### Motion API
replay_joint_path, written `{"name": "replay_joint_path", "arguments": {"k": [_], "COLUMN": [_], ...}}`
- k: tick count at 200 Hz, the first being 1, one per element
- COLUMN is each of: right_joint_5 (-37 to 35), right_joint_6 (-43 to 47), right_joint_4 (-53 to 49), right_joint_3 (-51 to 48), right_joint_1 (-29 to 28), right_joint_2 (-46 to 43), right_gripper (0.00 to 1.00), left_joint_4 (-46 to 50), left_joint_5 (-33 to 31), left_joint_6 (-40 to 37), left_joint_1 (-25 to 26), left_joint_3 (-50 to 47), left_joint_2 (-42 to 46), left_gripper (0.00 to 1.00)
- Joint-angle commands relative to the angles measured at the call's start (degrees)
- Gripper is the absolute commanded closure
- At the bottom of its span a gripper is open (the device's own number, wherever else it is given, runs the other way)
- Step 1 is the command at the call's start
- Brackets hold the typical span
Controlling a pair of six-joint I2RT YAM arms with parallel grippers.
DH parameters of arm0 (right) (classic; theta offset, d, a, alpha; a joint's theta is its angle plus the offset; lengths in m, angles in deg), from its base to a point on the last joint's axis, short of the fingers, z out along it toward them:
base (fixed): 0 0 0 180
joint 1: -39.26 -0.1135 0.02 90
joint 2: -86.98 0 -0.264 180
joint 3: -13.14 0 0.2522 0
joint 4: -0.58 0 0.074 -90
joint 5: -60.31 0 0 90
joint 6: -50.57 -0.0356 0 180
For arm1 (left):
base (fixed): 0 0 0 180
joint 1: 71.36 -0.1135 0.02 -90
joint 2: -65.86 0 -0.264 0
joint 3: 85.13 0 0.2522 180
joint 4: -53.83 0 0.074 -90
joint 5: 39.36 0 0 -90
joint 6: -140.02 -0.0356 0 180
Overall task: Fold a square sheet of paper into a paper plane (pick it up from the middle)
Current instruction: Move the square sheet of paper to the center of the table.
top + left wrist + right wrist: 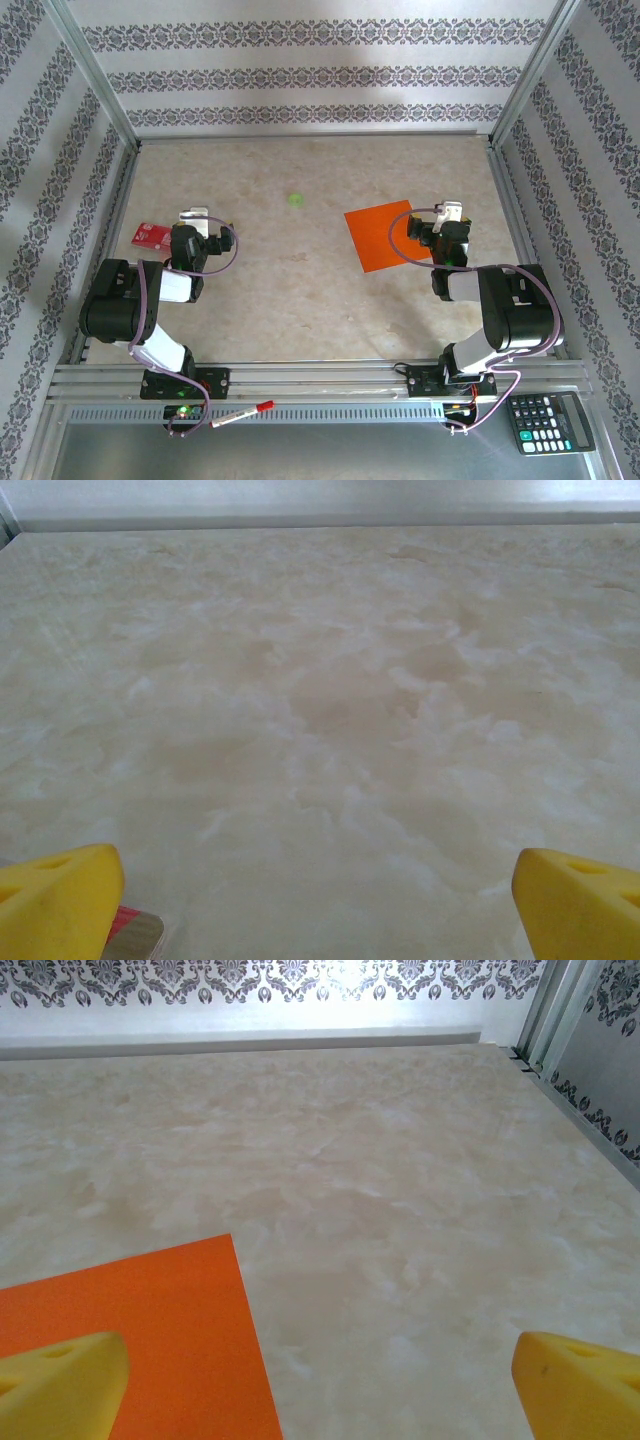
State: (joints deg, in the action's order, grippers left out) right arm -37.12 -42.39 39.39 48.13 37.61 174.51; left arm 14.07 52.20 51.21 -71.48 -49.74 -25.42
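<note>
Task at its start: the sheet (385, 237) lies flat and unfolded on the counter (300, 290); left fingers (60, 900) and right fingers (60, 1385) spread wide, empty. Pickup and every fold not yet done.

One square sheet of paper (375, 240) (orange), one red card (152, 234), one green spot (295, 200), one calculator (551, 422), one pen (240, 414)

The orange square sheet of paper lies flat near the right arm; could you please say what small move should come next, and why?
Probably slide the right arm's open yellow-tipped tool leftward over the middle of the flat orange square sheet of paper: it lies unfolded, and just the tool's left fingertip overlaps its far right corner.
</note>
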Motion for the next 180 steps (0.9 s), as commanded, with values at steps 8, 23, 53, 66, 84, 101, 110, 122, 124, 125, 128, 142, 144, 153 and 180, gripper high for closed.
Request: {"name": "replay_joint_path", "arguments": {"k": [8, 23, 53, 66, 84, 101, 110, 122, 124, 125, 128, 142, 144, 153, 180], "right_joint_5": [0.1, 0.1, 0.1, 0.1, 0.1, -2.1, -3.1, -4.4, -4.7, -5.0, -5.9, -8.6, -8.6, -9.5, -11.5], "right_joint_6": [0.4, 0.4, 0.5, 0.4, 0.5, 0.7, 1.1, 0.8, 0.6, 0.5, 0.0, -6.0, -6.6, -9.1, -20.5], "right_joint_4": [1.9, 1.9, 1.9, 1.9, 2.0, 1.8, -2.5, -9.3, -10.4, -11.1, -12.7, -16.9, -17.7, -22.3, -39.0], "right_joint_3": [-0.1, -0.1, 0.0, -0.1, -0.1, -0.2, 0.4, 1.6, 1.8, 1.9, 2.2, 2.6, 2.6, 3.3, 6.5], "right_joint_1": [-0.3, -0.3, -0.3, -0.3, -0.3, -1.1, -1.5, -1.6, -1.6, -1.6, -1.6, -0.4, -0.1, 0.9, 3.1], "right_joint_2": [-0.1, -0.2, -0.1, -0.2, -0.2, -1.8, -5.1, -10.3, -11.5, -12.0, -13.4, -19.4, -20.3, -23.9, -31.4], "right_gripper": [0.02, 0.02, 0.02, 0.02, 0.02, 0.02, 0.02, 0.02, 0.02, 0.02, 0.02, 0.02, 0.02, 0.02, 0.02], "left_joint_4": [-0.2, -0.1, -0.1, -0.1, -0.6, -2.1, -1.2, 3.0, 4.0, 4.6, 6.3, 17.0, 18.5, 24.3, 34.3], "left_joint_5": [1.1, 1.1, 1.1, 1.1, 0.8, -0.3, -0.6, -2.4, -3.0, -3.2, -3.9, -9.1, -10.0, -12.4, -5.8], "left_joint_6": [-1.2, -1.2, -1.2, -1.2, -1.1, -0.7, -0.6, 0.0, 0.2, 0.3, 0.8, 4.6, 5.6, 9.5, 19.4], "left_joint_1": [-0.6, -0.6, -0.6, -0.6, -0.6, -0.6, -0.6, -0.6, -0.6, -0.6, -0.6, -0.6, -0.7, -0.7, -0.8], "left_joint_3": [0.9, 0.9, 0.9, 0.8, 0.6, -0.6, -1.2, -1.0, -0.9, -0.9, -0.5, 2.1, 2.6, 4.5, 8.4], "left_joint_2": [0.1, 0.1, 0.1, 0.1, 0.1, 1.4, 3.8, 8.2, 8.8, 9.3, 10.4, 16.3, 17.0, 20.0, 26.0], "left_gripper": [0.0, 0.0, 0.0, 0.0, 0.0, 0.0, 0.0, 0.0, 0.0, 0.0, 0.0, 0.0, 0.0, 0.0, 0.0]}}
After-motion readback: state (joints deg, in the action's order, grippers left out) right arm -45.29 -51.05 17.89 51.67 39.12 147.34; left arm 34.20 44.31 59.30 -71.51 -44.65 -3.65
